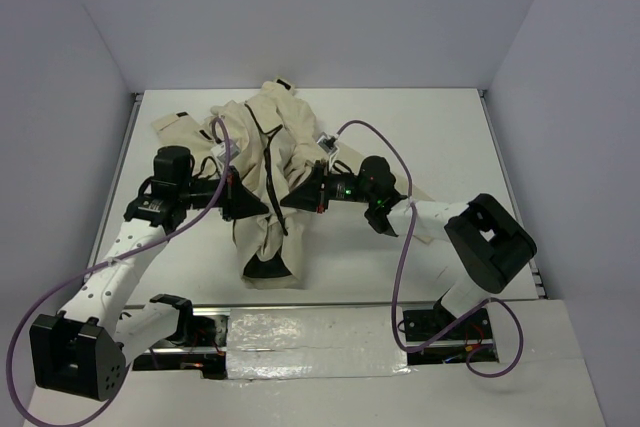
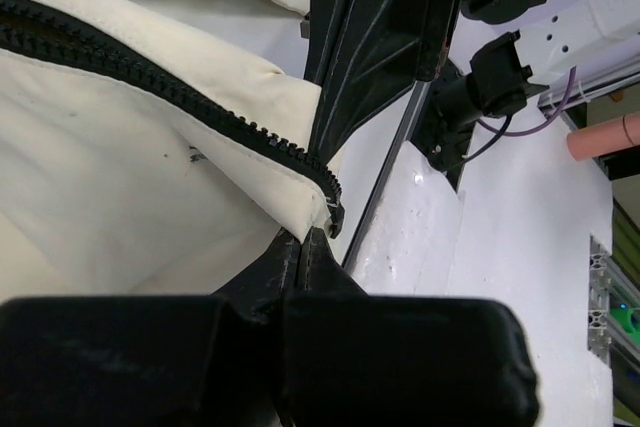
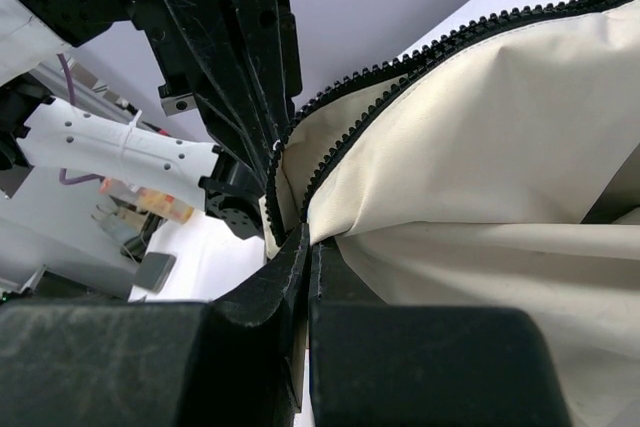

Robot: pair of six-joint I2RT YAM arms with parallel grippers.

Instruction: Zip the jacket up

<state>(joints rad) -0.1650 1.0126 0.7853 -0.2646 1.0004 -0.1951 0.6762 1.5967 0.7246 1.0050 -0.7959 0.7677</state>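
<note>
One jacket point(image 1: 285, 127) lies crumpled in the middle of the table point(image 1: 430, 137), its front opening running from far to near. Two arms reach in from either side, one for each edge of that opening. The left claw point(image 2: 300, 243) is pressed together on the cloth right at the end of its row of zipper teeth point(image 2: 150, 72). The right claw point(image 3: 306, 247) pinches the facing edge just below its own teeth point(image 3: 400, 75). The two tips sit near each other, apparently to bring both zipper ends side by side. I can't make out a slider.
</note>
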